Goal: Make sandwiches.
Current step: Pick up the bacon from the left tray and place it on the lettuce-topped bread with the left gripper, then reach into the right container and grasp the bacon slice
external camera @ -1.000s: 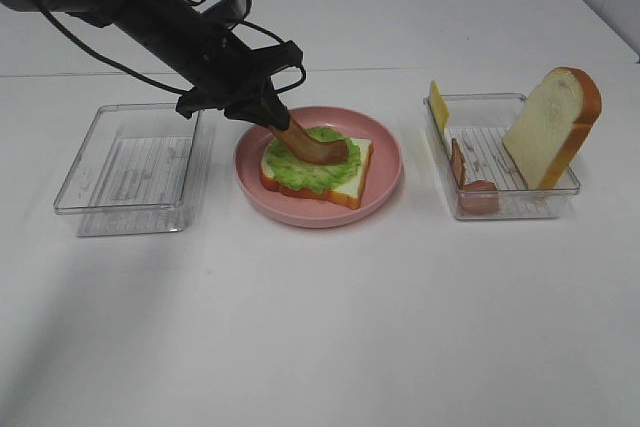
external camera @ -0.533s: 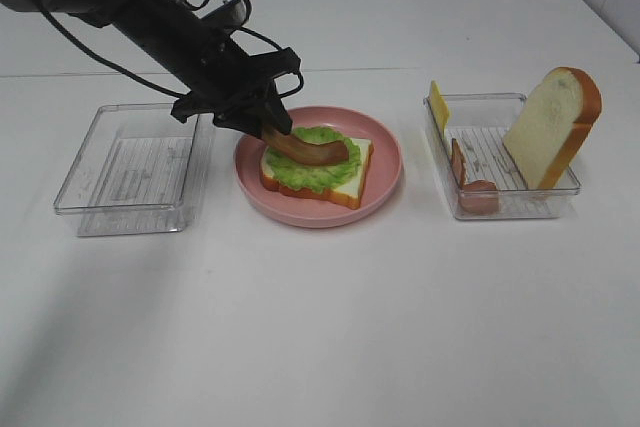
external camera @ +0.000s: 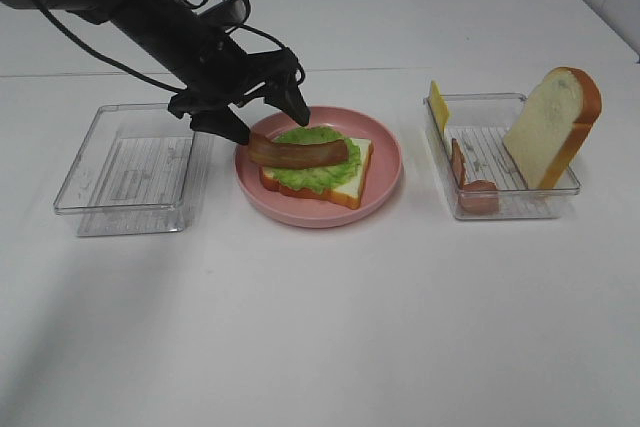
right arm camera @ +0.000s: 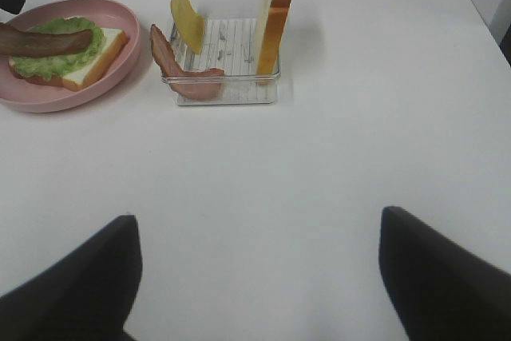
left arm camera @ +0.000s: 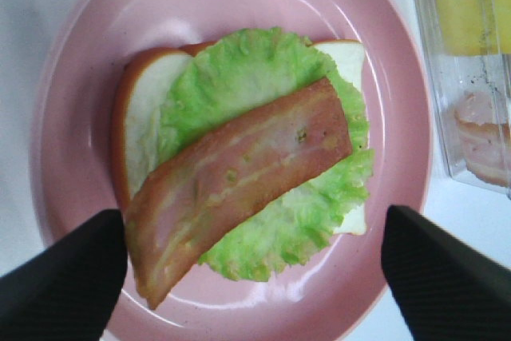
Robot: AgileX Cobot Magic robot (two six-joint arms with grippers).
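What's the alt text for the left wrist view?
A bacon strip lies diagonally on lettuce atop a bread slice on a pink plate, between the open left gripper's black fingertips. A clear tray shows at one edge.

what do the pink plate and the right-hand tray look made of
Pink plate: smooth glossy plastic or glazed ceramic, can't tell which; bright highlights glint on its rim. Right-hand tray: clear rigid plastic; the white table shows through its ribbed floor.

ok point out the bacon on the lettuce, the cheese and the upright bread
reddish-brown bacon strip [left arm camera: 247, 169], left wrist view, middle
yellow cheese slice [right arm camera: 186, 13], right wrist view, flat face
upright white bread slice [external camera: 545, 127], exterior high view, white face
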